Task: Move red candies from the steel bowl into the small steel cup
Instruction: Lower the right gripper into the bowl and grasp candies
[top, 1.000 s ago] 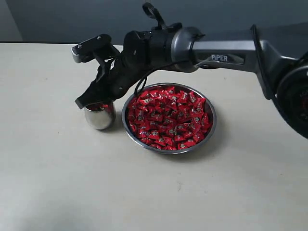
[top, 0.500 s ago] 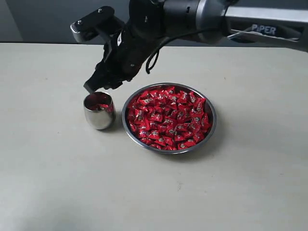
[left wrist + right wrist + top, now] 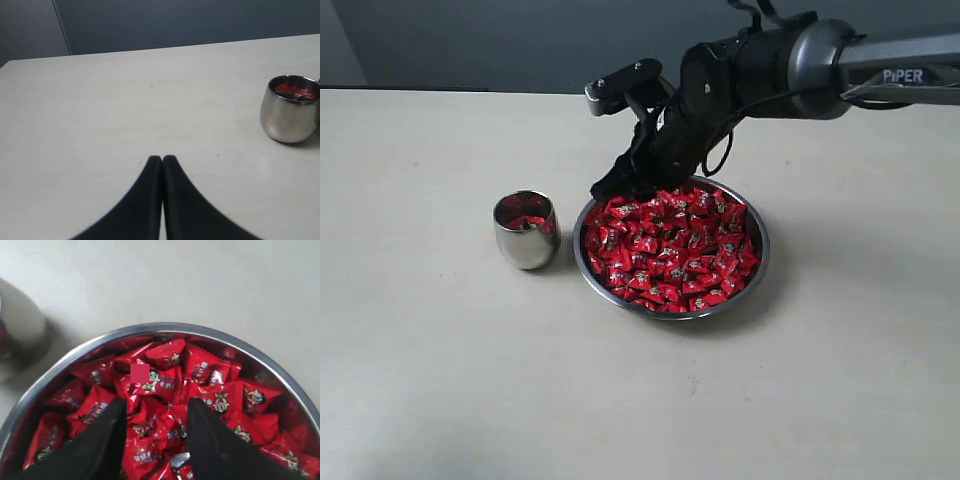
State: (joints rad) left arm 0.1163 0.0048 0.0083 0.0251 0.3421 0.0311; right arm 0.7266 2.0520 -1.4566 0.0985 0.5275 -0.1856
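The steel bowl [image 3: 757, 262] sits mid-table, heaped with red candies [image 3: 670, 250]. Left of it stands the small steel cup [image 3: 526, 240], with a few red candies [image 3: 295, 90] inside. My right gripper [image 3: 612, 187] hovers over the bowl's back-left edge. In the right wrist view it [image 3: 156, 407] is open, its fingers [image 3: 112, 425] spread just above the red candies [image 3: 160, 380], holding nothing. My left gripper [image 3: 162, 159] is shut and empty, well above bare table, some way from the cup [image 3: 290, 110]. It does not show in the exterior view.
The table is pale beige, with a dark wall behind. The bowl's rim [image 3: 165, 328] curves just beyond my right fingers, and the cup [image 3: 20, 325] lies blurred outside that rim. The right arm [image 3: 820, 60] reaches in from the upper right.
My right gripper swung right from over the cup to the bowl's back-left edge. Its jaws opened wider on the way.
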